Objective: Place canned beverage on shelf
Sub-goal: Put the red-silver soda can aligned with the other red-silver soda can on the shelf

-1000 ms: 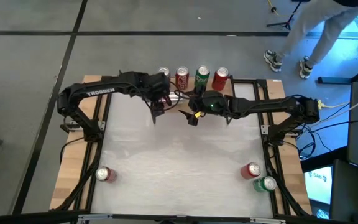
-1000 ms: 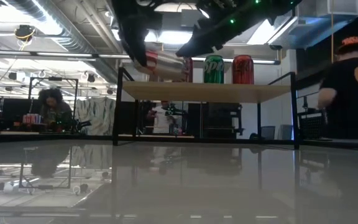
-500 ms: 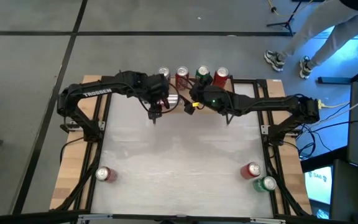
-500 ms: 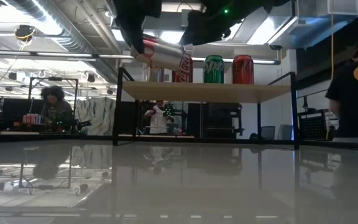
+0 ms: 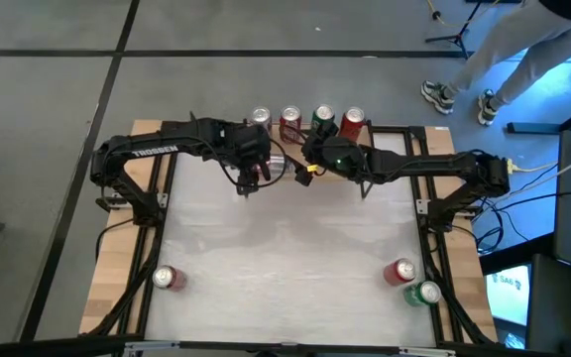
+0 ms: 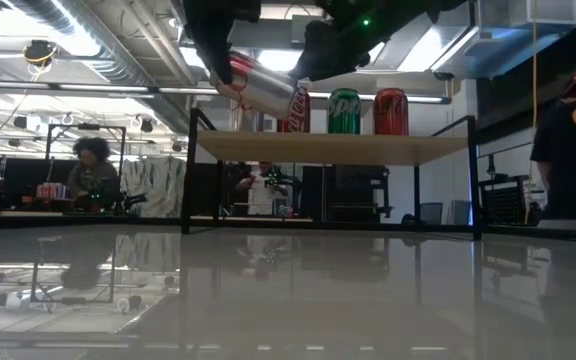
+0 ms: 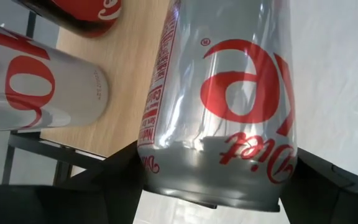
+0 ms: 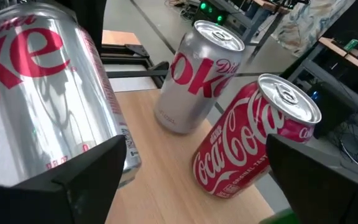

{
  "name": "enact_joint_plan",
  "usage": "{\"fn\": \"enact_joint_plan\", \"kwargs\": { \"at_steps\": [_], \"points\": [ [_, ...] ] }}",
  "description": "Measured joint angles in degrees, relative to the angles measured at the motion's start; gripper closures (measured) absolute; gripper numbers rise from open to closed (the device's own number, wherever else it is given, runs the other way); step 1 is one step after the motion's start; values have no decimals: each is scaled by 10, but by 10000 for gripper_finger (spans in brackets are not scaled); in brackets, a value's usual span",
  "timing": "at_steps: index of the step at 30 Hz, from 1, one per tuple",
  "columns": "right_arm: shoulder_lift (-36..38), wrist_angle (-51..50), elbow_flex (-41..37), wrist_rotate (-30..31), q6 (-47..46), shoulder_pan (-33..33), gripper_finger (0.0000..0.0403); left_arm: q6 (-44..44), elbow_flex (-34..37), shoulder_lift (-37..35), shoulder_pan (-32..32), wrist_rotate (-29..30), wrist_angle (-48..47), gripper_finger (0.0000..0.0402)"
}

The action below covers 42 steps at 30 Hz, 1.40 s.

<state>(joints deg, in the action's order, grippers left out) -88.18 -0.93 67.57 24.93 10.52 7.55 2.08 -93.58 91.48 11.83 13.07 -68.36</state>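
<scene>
Right now I'm seeing the silver can (image 6: 261, 90) hanging tilted above the shelf's (image 6: 333, 147) left end, and the left gripper (image 5: 254, 162) is clamping it across the body. Just beside it, four cans are standing in a row on the shelf: another silver one (image 8: 193, 78), a red cola (image 8: 252, 137), a green can (image 6: 344, 110) and a red can (image 6: 391, 111). My right gripper (image 5: 310, 151) is hovering nearby, fingers spread apart. Three more cans are sitting at the table's near corners.

glossy metal can (image 7: 219, 93), matt wood shelf (image 7: 132, 81)
</scene>
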Motion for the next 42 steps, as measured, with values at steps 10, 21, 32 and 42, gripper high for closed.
{"fn": "enact_joint_plan", "kwargs": {
  "at_steps": [10, 21, 32, 42],
  "points": [
    [-25, -2, 0, -1, 0, 0, 20, 0, 0, 0, 0, 48, 4, 115],
    [-40, 9, 0, -1, 0, 0, 20, 0, 0, 0, 0, 57, 7, 115],
    [-40, 33, 0, 43, 0, 0, 20, 0, -1, 0, 0, 56, 6, 115],
    [-40, 36, 0, 55, -15, 0, 20, 1, -1, 0, 0, 55, 4, 115]
  ]
}}
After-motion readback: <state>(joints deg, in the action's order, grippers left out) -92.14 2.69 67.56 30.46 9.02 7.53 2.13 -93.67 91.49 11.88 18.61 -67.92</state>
